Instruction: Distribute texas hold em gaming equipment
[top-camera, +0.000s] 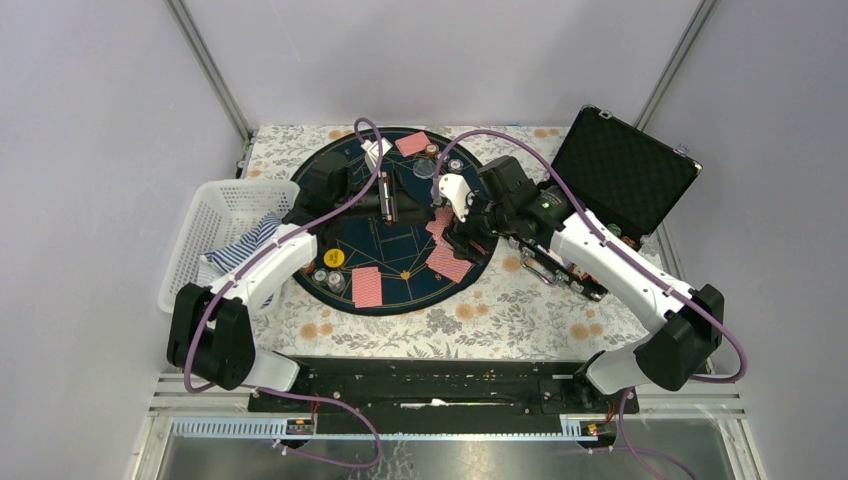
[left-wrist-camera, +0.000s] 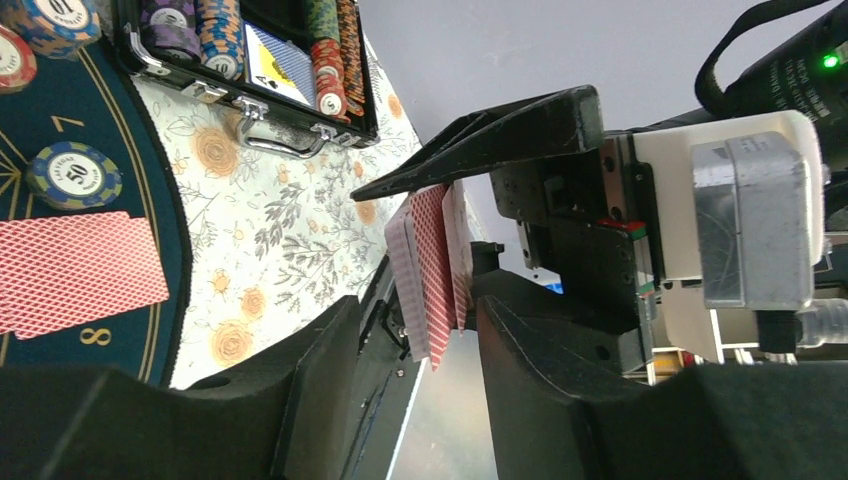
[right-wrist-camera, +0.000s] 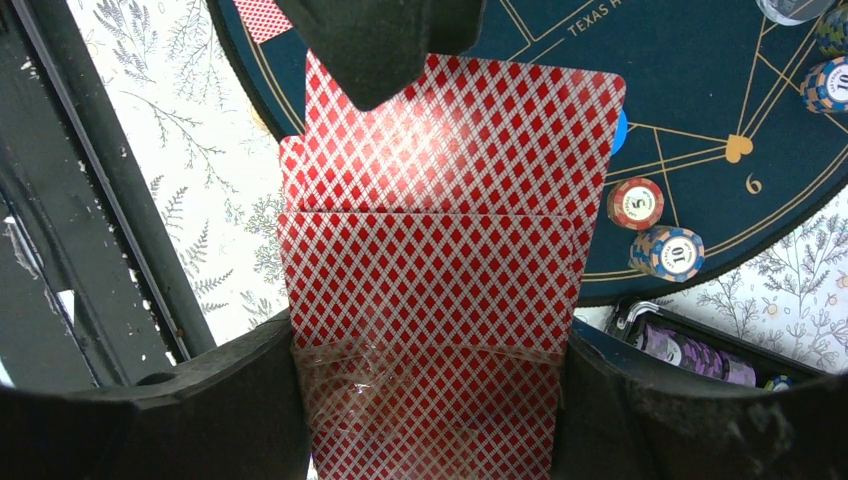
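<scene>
Nearest the right wrist camera, the right tool (right-wrist-camera: 432, 345) is clamped on a stack of cards (right-wrist-camera: 430, 270), one finger on each long edge. The red patterned backs face that camera. The stack's long axis runs straight out from the fingers, and a card behind the front one sits further out than the rest, offset a little to one side.

A black finger (right-wrist-camera: 370, 50) of the left tool (left-wrist-camera: 420, 295) overlaps that outer card's far end. From the left wrist the same stack shows edge-on, fanned, between the left tool's fingers. These stand apart, with a gap on one side of the cards. The held stack hangs over the near right part of the round dark mat (top-camera: 400, 250).

The black case (top-camera: 620, 175) lies open at the right of the flowered worktop (top-camera: 500, 310), lid propped up. Its base holds rows of chips (left-wrist-camera: 325, 70) standing on edge and a face-up ace (left-wrist-camera: 275, 65). The white basket (top-camera: 215, 205), left of the mat, holds a striped cloth (top-camera: 240, 250).

On the mat a single card (top-camera: 367, 287) lies face down near the front rim, long axis roughly near-to-far. Another card (top-camera: 412, 143) lies at the far rim. A yellow button (top-camera: 334, 258) sits at the left side, and a blue button (right-wrist-camera: 620, 130) peeps from behind the outer card. A red-edged chip (right-wrist-camera: 636, 203) and a blue-edged chip (right-wrist-camera: 668, 252) lie flat near the mat's rim, just beside each other.
</scene>
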